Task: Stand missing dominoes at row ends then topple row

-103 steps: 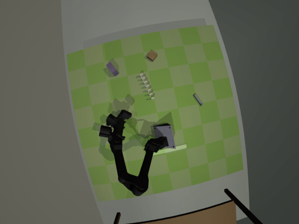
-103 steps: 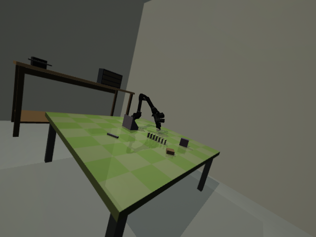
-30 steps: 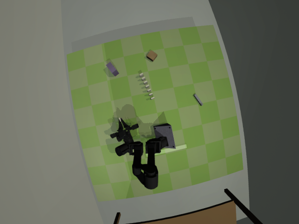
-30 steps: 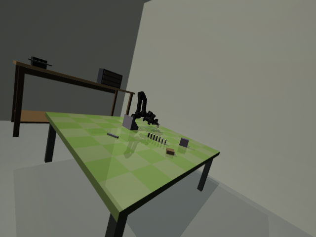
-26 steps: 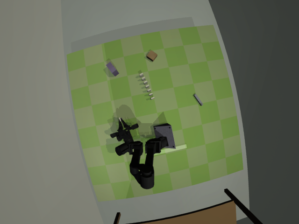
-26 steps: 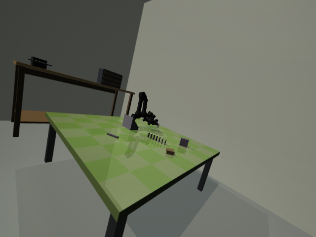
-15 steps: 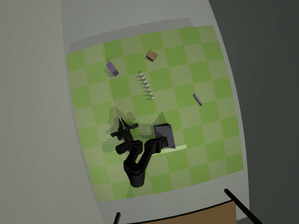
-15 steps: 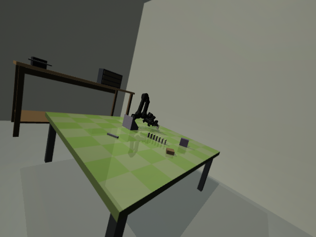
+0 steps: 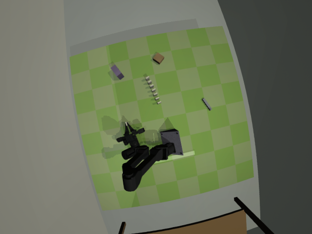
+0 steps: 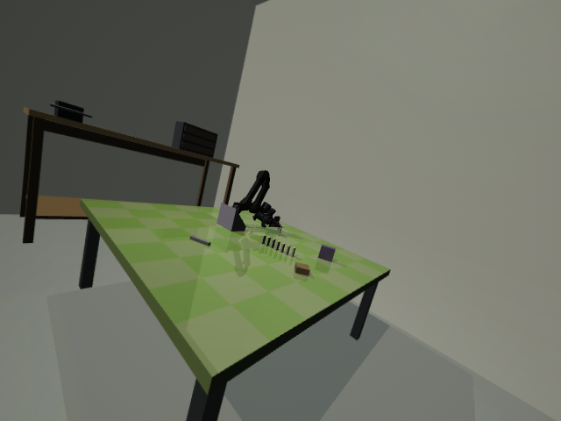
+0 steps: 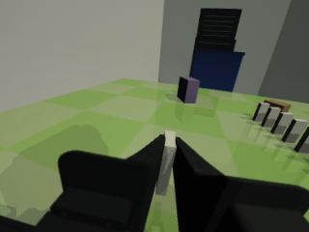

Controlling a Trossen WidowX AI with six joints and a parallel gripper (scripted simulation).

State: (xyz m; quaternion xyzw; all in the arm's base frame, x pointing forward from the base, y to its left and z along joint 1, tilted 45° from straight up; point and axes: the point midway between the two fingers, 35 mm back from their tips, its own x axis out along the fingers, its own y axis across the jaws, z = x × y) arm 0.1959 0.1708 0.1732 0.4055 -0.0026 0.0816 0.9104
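Note:
My gripper (image 9: 126, 123) (image 10: 279, 227) (image 11: 168, 140) is shut on a white domino (image 11: 166, 164), held upright between the fingertips. Its height over the table is hard to tell. A row of several white dominoes (image 9: 153, 89) (image 10: 278, 246) (image 11: 282, 123) stands upright and evenly spaced, ahead and to the right of the gripper in the wrist view. The near end domino (image 9: 159, 102) is the one closest to the arm's base. The gripper is apart from the row. No other loose domino is visible.
A purple block (image 9: 117, 71) (image 10: 326, 253) (image 11: 188, 90) stands left of the row's far end in the top view. A brown block (image 9: 158, 58) (image 10: 301, 268) (image 11: 277, 105) lies beyond that end. A dark grey bar (image 9: 206, 104) (image 10: 199, 240) lies to the right. The arm's base plate (image 9: 172, 138) is below the row.

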